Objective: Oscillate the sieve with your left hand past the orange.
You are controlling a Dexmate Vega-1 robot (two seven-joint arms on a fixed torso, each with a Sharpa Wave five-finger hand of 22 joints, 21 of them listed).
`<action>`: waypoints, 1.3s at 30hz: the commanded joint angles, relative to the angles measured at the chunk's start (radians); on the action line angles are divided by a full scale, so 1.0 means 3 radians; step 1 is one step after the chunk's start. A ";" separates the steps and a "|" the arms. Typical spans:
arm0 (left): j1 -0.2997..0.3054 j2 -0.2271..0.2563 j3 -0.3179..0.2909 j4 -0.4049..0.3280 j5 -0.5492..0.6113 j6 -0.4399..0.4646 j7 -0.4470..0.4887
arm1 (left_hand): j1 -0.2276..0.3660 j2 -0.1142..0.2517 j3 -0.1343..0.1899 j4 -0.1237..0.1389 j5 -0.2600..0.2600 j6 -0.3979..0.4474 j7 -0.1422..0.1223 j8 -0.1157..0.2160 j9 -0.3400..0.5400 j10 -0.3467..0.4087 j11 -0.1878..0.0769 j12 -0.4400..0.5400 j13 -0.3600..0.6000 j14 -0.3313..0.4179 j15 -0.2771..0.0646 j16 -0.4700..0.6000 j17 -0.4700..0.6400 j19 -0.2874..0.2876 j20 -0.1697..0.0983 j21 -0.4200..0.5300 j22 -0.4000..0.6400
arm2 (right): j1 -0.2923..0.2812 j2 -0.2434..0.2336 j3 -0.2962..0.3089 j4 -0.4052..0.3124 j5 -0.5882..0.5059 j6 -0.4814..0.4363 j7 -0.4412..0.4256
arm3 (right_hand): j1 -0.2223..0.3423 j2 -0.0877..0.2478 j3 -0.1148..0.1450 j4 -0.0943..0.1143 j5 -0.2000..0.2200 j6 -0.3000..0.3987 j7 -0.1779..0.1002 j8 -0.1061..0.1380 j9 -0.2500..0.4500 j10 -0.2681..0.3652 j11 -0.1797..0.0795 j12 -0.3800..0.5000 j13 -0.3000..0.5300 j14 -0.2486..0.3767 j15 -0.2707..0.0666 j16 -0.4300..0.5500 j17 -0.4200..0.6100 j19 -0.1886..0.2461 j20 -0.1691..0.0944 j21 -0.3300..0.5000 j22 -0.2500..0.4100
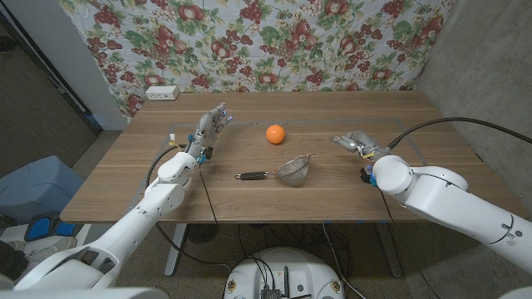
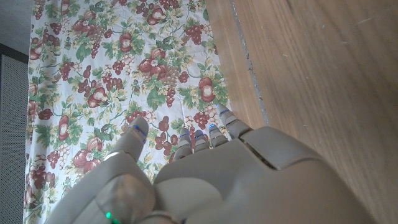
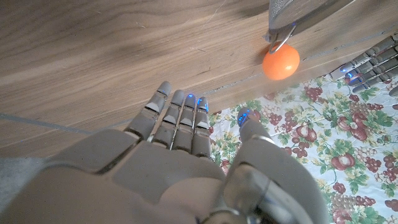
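A small metal sieve [image 1: 294, 171] with a dark handle [image 1: 252, 175] lies on the wooden table [image 1: 249, 199], its handle pointing toward the left side. An orange [image 1: 275, 134] sits just beyond it, toward the table's middle back. My left hand [image 1: 209, 128] is raised left of the orange with fingers apart, holding nothing. My right hand [image 1: 353, 142] hovers right of the sieve, fingers extended and empty. The right wrist view shows my right hand [image 3: 186, 155], the orange [image 3: 280, 62], the sieve's rim [image 3: 298, 12] and the other hand's fingers [image 3: 373, 62].
A floral cloth [image 1: 266, 41] hangs behind the table, also seen past my left hand [image 2: 205, 180] as the cloth [image 2: 124, 74]. A white box [image 1: 161, 92] sits at the back left corner. A blue bin [image 1: 37, 187] stands on the floor to the left.
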 commanded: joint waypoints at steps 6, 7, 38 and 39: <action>0.0072 0.0046 -0.0032 -0.0056 -0.0030 -0.0039 -0.0032 | 0.0037 0.0122 -0.0001 -0.0019 0.0003 0.0029 0.0002 -0.0009 0.0018 0.0016 -0.0007 -0.0005 0.0020 0.0018 -0.0040 0.0004 0.0017 0.0024 -0.0001 -0.0006 0.0018 | 0.0159 0.0018 -0.0212 -0.0148 -0.0034 -0.0321 0.0025 | 0.0024 0.0037 0.0002 -0.0023 0.0028 0.0104 0.0004 0.0031 0.0012 0.0111 0.0027 0.0033 0.0012 0.0025 0.0008 0.0019 0.0016 0.0043 0.0012 0.0022 0.0007; 0.0076 0.0048 -0.0035 -0.0058 -0.0034 -0.0042 -0.0034 | 0.0036 0.0122 -0.0002 -0.0019 0.0003 0.0029 0.0001 -0.0009 0.0018 0.0015 -0.0006 -0.0005 0.0020 0.0017 -0.0038 0.0004 0.0018 0.0023 0.0001 -0.0006 0.0018 | 0.0174 0.0026 -0.0230 -0.0152 -0.0037 -0.0344 0.0026 | 0.0026 0.0036 0.0001 -0.0024 0.0027 0.0115 0.0000 0.0034 0.0012 0.0121 0.0040 0.0037 0.0014 0.0028 -0.0002 0.0019 0.0017 0.0039 0.0008 0.0020 0.0007; -0.0016 0.0032 -0.0045 0.0131 -0.0096 -0.0062 -0.0205 | 0.0039 0.0128 -0.0004 -0.0025 0.0003 0.0032 0.0003 -0.0009 0.0018 0.0018 -0.0002 -0.0005 0.0020 0.0018 -0.0037 0.0004 0.0018 0.0027 0.0003 -0.0012 0.0018 | 0.0539 0.0213 -0.0700 -0.0122 -0.0209 -0.0701 -0.0020 | 0.0019 -0.0085 -0.0073 -0.0059 -0.0040 0.0315 0.0008 0.0078 0.0017 0.0273 -0.0002 0.0092 0.0053 0.0201 -0.0060 0.0072 0.0015 0.0088 0.0003 0.0029 0.0002; -0.0026 0.0029 -0.0042 0.0143 -0.0096 -0.0060 -0.0213 | 0.0039 0.0128 -0.0004 -0.0026 0.0003 0.0032 0.0001 -0.0009 0.0018 0.0017 -0.0002 -0.0006 0.0020 0.0018 -0.0037 0.0004 0.0018 0.0026 0.0003 -0.0013 0.0018 | 0.0550 0.0217 -0.0712 -0.0118 -0.0214 -0.0707 -0.0018 | 0.0022 -0.0092 -0.0076 -0.0063 -0.0044 0.0323 -0.0002 0.0080 0.0017 0.0278 0.0000 0.0094 0.0054 0.0211 -0.0062 0.0076 0.0015 0.0092 0.0002 0.0030 0.0002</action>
